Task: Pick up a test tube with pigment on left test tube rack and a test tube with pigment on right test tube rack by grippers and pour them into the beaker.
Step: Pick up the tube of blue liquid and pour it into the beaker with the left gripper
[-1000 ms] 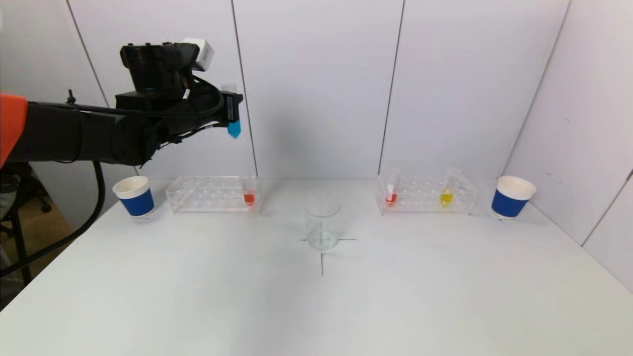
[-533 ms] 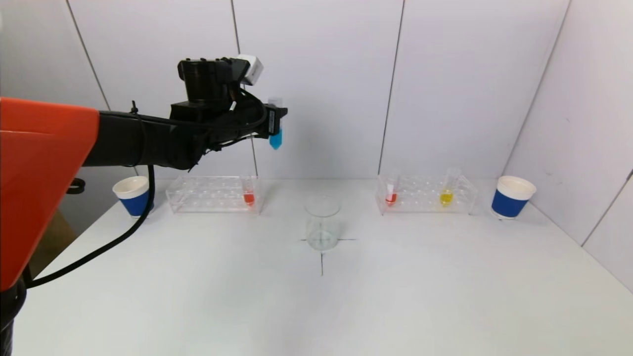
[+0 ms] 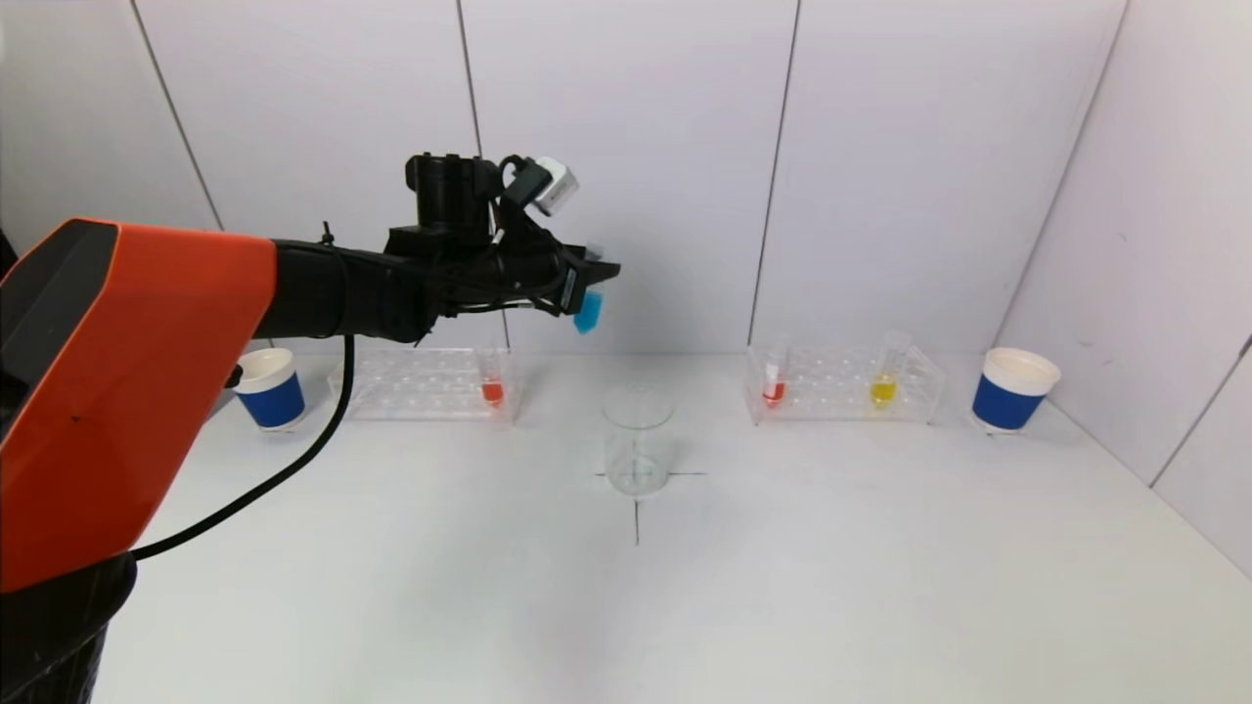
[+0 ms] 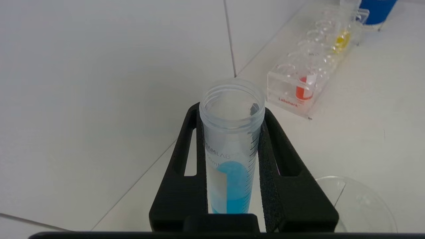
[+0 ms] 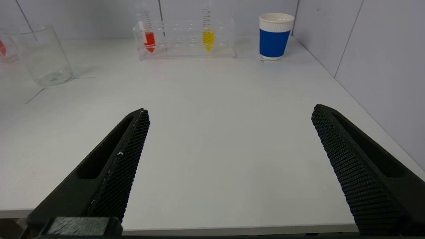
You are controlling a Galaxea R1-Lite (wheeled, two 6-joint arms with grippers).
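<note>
Two bits of print readable

The held tube (image 4: 232,146) reads "AMLAB"; the right rack (image 4: 292,99) carries red "Labshark" lettering.

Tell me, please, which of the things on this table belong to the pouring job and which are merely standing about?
In the job:
left gripper, shut on the blue test tube
beaker
left rack with an orange-red tube
right rack with red tube and yellow tube
right gripper, open, waiting low

Standing about:
left paper cup
right paper cup
</note>
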